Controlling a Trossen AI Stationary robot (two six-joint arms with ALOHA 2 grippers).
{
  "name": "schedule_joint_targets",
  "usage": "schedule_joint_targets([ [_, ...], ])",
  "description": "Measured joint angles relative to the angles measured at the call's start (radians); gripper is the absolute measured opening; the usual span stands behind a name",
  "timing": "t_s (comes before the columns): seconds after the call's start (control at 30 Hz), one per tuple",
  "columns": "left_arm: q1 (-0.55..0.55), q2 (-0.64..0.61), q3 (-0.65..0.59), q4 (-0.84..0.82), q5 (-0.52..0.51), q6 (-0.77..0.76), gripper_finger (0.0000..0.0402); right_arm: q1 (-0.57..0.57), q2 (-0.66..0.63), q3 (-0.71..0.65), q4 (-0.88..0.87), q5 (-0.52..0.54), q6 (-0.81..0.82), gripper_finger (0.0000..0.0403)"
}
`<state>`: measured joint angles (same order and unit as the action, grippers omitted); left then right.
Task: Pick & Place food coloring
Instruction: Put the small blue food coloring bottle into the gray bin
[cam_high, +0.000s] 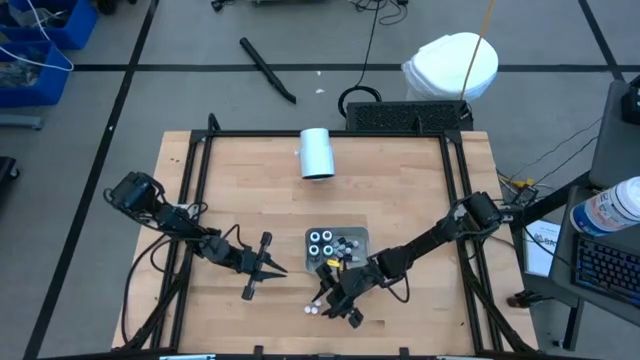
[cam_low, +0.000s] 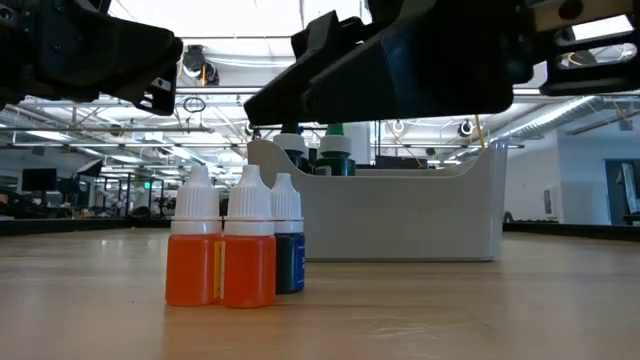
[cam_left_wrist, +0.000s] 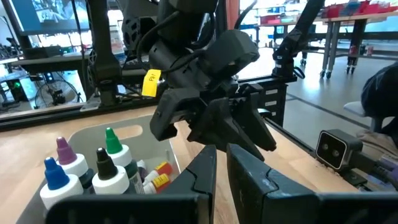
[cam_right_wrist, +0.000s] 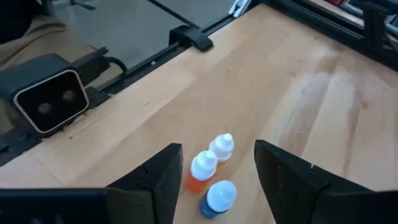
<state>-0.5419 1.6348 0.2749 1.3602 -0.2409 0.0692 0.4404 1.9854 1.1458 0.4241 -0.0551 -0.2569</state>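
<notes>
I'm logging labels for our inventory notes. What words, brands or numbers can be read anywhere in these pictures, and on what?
None can be read for certain.
Yellow tag on the right arm: dark marks, too blurred to read.
Lying bottle in the tray: yellow label with print too small to read.
Orange bottles and blue bottle on the table: no print shows.
Papers beside the table: print too small to read.

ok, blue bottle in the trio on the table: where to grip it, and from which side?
Judging by its pose, grip the blue bottle at its white cap, coming straight down. It stands upright, close against the two orange bottles, so its body has little side clearance. The right gripper hangs open above the trio.
</notes>
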Motion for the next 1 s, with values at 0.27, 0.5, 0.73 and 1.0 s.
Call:
schedule_joint_targets([
  [0.27, 0.0, 0.0, 0.0, 0.0, 0.0, 0.0, 0.0047, 0.001, 0.0, 0.0, 0.005, 0.002, 0.012, 0.0185],
  [0.5, 0.0, 0.0, 0.0, -0.001, 0.0, 0.005, 0.0047, 0.014, 0.074, 0.004, 0.088, 0.007, 0.035, 0.0185],
  [0.73, 0.0, 0.0, 0.0, -0.003, 0.0, 0.002, 0.0047, 0.01, 0.082, 0.009, 0.079, 0.085, 0.046, 0.0185],
  [1.0, 0.0, 0.0, 0.0, -0.004, 0.0, 0.003, 0.0047, 0.008, 0.082, 0.009, 0.031, 0.08, 0.034, 0.0185],
])
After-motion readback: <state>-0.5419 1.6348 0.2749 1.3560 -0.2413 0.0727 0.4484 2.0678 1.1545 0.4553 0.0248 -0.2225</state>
